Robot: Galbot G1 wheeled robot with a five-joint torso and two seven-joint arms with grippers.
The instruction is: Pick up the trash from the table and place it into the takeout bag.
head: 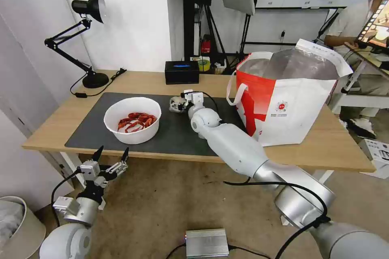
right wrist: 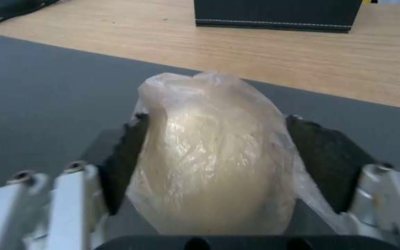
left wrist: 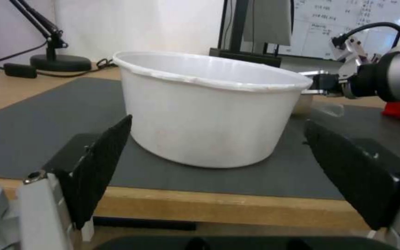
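The bag [head: 289, 101] stands at the right part of the surface [head: 48, 129], partly on the grey mat [head: 89, 129]. It is white with a red panel and silver lining, and its mouth is open. On the white side there is a small round red logo with a line of tiny text under it, but the writing is too small to read. Behind, a whiteboard carries some handwriting, also not readable.

The right pincer [head: 177, 104] is low over the mat, between the bowl [head: 132, 119] and the bag. In the right wrist view its two black pads are closing on both sides of the lump [right wrist: 214, 156], a beige mass in clear wrap, but it does not have hold of it yet; the black box [right wrist: 277, 14] lies farther back on the wood. From the head view the lump itself is hardly seen, perhaps hidden by the fingers.

The left pincer [head: 110, 155] hangs before the near edge of the surface, below the bowl, spread wide with nothing in it. The head view shows red shells [head: 137, 120] in the bowl; the left wrist view shows the bowl's white outer wall [left wrist: 209, 121] between the open fingers [left wrist: 100, 163]
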